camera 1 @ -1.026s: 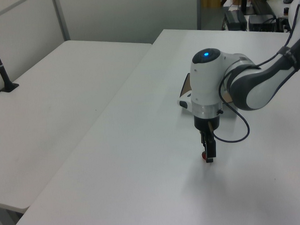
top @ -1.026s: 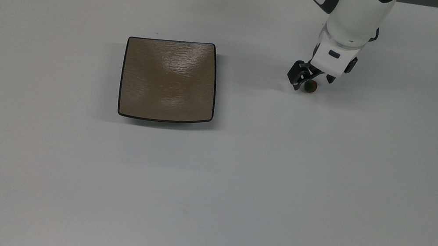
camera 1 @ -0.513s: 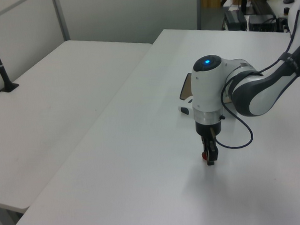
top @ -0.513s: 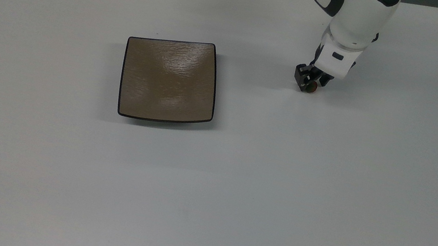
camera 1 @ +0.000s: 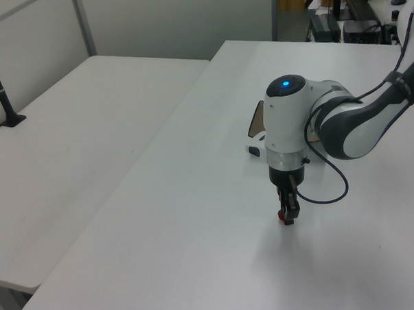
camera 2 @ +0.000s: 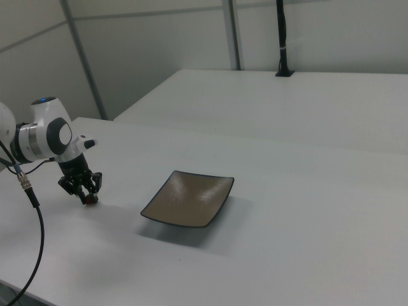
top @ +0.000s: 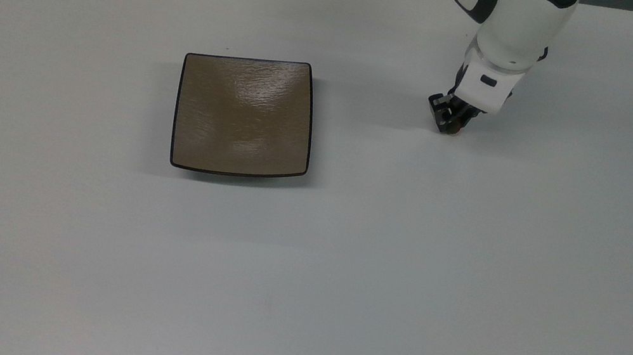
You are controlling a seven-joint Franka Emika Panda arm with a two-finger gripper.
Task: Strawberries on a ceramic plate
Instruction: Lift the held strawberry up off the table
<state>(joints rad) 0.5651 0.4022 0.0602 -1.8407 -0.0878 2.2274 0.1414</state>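
Now the hand (top: 449,122) pinches the strawberry (top: 455,128) down at the worktop (top: 469,261); the plate (top: 244,116) lies well apart toward the top view's left, empty, so carry leftward.

One strawberry (top: 452,127) — one ceramic plate (top: 243,115) — one white table (top: 339,271).
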